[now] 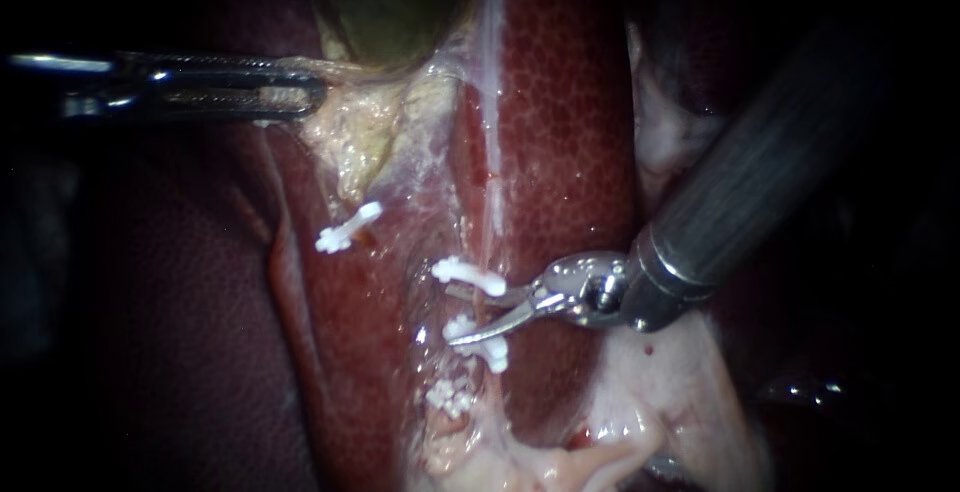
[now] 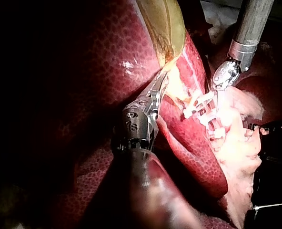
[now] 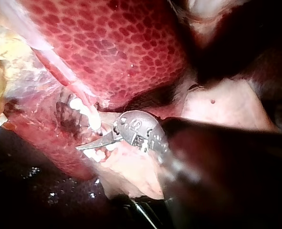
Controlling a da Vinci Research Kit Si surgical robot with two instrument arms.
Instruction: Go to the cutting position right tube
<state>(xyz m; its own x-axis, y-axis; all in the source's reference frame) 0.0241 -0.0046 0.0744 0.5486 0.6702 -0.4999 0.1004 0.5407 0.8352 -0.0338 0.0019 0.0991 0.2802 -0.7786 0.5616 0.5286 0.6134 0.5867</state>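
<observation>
My right instrument (image 1: 455, 315) comes in from the upper right with its two thin blades open. They straddle the right tube (image 1: 487, 304), in the gap between an upper white clip (image 1: 468, 273) and a lower white clip (image 1: 480, 344). The right wrist view shows one blade (image 3: 91, 142) lying beside the clips (image 3: 85, 109). My left instrument (image 1: 310, 84) reaches in from the left, jaws shut on yellowish tissue at the gallbladder (image 1: 395, 2) edge. In the left wrist view, my left instrument (image 2: 161, 82) pulls that tissue taut.
Another white clip (image 1: 348, 228) sits on the left tube, and a further clip (image 1: 450, 395) lies below, left of the right tube. Dark red liver (image 1: 570, 132) flanks both sides. Pale fatty tissue (image 1: 640, 422) lies under the right instrument's shaft (image 1: 770, 162).
</observation>
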